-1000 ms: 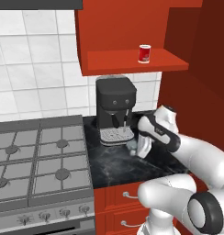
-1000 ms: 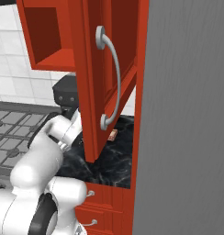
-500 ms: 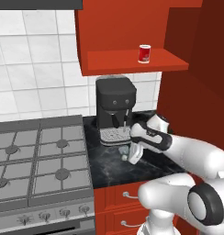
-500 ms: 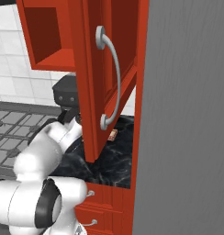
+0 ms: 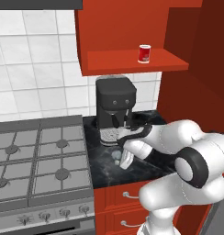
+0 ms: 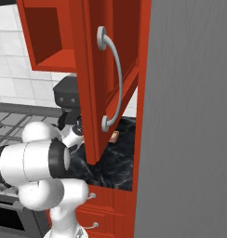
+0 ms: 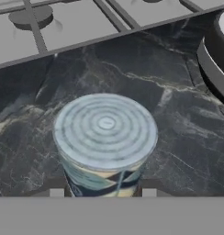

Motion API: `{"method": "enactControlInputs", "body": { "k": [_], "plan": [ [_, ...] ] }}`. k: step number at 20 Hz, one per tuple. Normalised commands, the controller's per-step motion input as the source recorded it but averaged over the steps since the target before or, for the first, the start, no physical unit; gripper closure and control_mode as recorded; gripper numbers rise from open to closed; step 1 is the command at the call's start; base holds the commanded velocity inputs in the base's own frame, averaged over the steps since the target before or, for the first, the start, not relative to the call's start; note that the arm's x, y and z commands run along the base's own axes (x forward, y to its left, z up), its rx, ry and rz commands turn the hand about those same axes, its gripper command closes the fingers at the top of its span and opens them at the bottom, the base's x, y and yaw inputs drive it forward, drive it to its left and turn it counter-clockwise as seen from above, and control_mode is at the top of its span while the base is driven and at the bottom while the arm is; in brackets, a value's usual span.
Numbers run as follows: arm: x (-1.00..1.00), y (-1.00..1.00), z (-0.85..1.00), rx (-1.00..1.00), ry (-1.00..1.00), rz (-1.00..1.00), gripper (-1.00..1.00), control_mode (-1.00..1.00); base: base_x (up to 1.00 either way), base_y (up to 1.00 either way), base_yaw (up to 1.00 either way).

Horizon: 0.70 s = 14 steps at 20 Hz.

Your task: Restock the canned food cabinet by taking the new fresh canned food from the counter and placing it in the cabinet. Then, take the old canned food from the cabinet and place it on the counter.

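The old canned food (image 7: pixel 105 137), a grey can with a dark blue-grey label, stands on the black counter (image 7: pixel 178 137) in front of the coffee machine. My gripper (image 7: pixel 103 193) reaches down over it, a dark fingertip close on either side of its base, shut on it. In the left base view the can (image 5: pixel 116 157) sits at the tip of my gripper (image 5: pixel 121 158), low over the counter (image 5: pixel 104 172). The new fresh canned food (image 5: pixel 144 53), with its red label, stands on the shelf floor of the red cabinet (image 5: pixel 118 62).
A black coffee machine (image 5: pixel 114 103) stands just behind the can. The grey gas stove (image 5: pixel 36 156) borders the counter on the left. The open cabinet door (image 6: pixel 110 79) with its metal handle hangs over the counter's right part. Red drawers (image 5: pixel 127 195) lie below.
My arm has come down and to the left from beside the coffee machine to the counter surface, bringing the grey can with it. The red can has stayed on the shelf.
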Motion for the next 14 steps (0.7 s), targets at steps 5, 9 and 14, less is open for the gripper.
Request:
{"method": "enactControlInputs", "body": {
  "k": [5, 9, 14],
  "plan": [
    [0.05, 0.0, -0.02, 0.0, 0.0, 0.0, -1.0, -1.0, 0.0, 0.0, 0.0],
    [0.0, 0.0, 0.17, 0.01, 0.0, -0.01, -1.0, -1.0, 0.0, 0.0, 0.0],
    [-0.11, 0.0, 0.78, 0.03, 0.0, -0.02, -1.0, -1.0, 0.0, 0.0, 0.0]
  ]
}}
